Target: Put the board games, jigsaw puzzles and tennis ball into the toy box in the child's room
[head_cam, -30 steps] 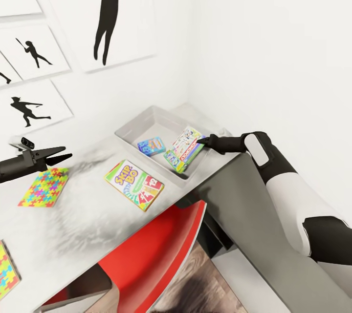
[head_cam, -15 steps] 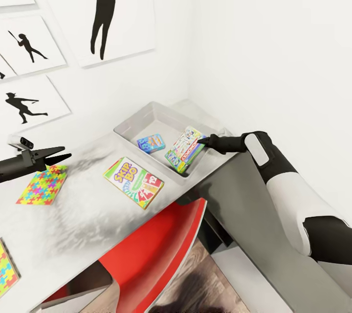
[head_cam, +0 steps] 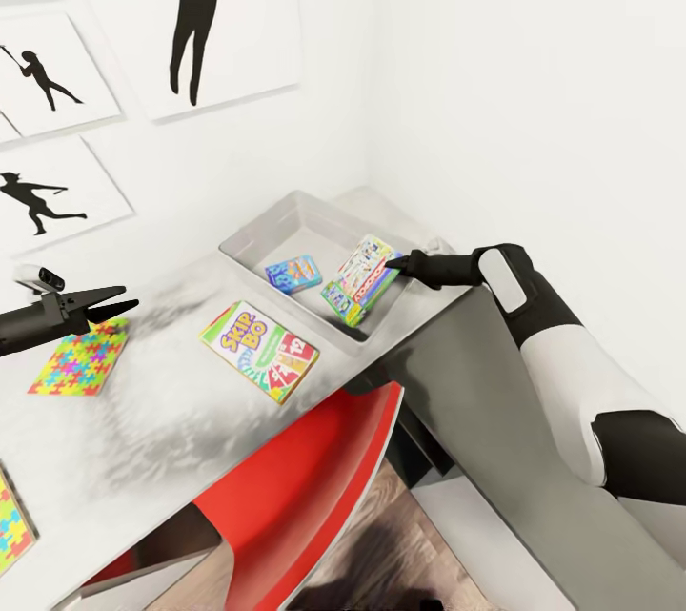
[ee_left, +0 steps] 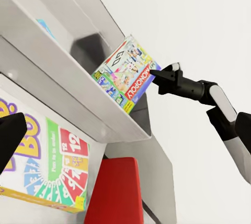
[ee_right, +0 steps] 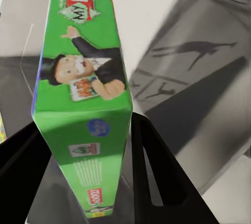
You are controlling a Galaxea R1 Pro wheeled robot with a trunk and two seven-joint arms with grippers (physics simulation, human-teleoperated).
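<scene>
The light-grey toy box (head_cam: pixel 250 232) stands on the white table (head_cam: pixel 162 425) in the wall corner. A small blue board game (head_cam: pixel 292 273) lies flat inside it. My right gripper (head_cam: pixel 393 264) is shut on the white-and-green board game (head_cam: pixel 359 278), which leans tilted inside the toy box, behind its near wall (ee_left: pixel 78 106); the game's green edge (ee_right: pixel 83 103) sits between the fingers. The Skip-Bo board game (head_cam: pixel 259 351) lies on the table in front of the box. My left gripper (head_cam: pixel 122 299) hovers open above one jigsaw puzzle (head_cam: pixel 79 359); another puzzle (head_cam: pixel 11 520) lies at the picture's edge. The tennis ball is out of view.
A red chair (head_cam: pixel 314 478) is tucked under the table's front edge. The lower dark-grey unit (head_cam: pixel 476 401) lies under my right arm. White walls with black silhouette pictures (head_cam: pixel 195 10) close off the back and right.
The whole view has shifted slightly, so the table's things sit a bit higher in the picture. The right gripper still grips the white-and-green game inside the toy box; the left gripper stays as it was.
</scene>
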